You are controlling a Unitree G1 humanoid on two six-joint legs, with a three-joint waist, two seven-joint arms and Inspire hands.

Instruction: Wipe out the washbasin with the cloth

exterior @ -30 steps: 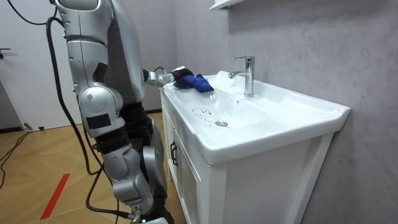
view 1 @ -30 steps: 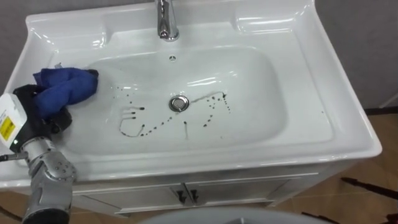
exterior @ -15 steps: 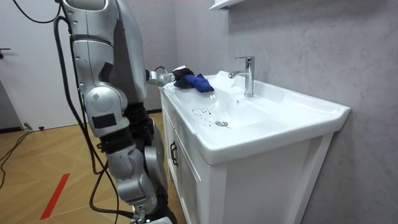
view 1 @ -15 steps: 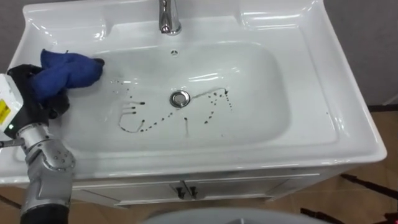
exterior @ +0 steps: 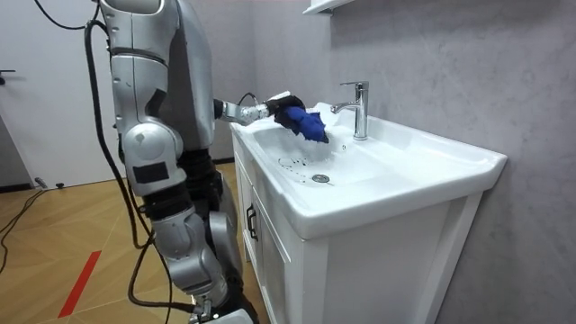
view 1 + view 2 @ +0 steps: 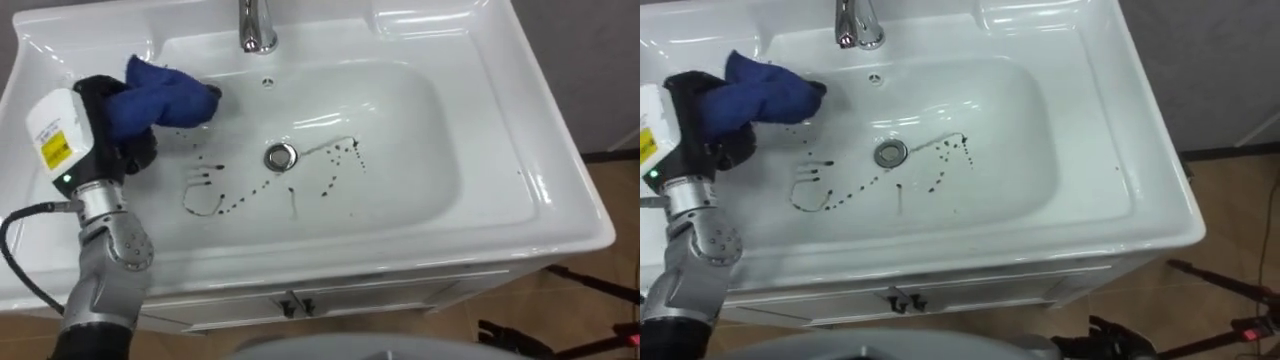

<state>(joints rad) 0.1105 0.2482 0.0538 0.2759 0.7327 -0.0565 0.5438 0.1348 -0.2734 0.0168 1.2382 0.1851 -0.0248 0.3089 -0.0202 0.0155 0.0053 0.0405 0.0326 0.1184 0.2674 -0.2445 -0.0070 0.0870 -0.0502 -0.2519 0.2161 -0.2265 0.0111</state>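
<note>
A white basin carries dark spots and thin dark lines around its metal drain. My left hand is shut on a bunched blue cloth. It holds the cloth over the basin's left slope, left of the marks and a little above the bowl's floor. The cloth hangs just above the leftmost spots.
A chrome tap rises at the back rim behind the drain. An overflow hole sits below it. Cabinet doors with dark handles lie under the front edge. I stand at the cabinet's front, wood floor around.
My left hand has carried the blue cloth from the left rim rightward over the bowl, toward the tap. The eye views have shifted a little.
</note>
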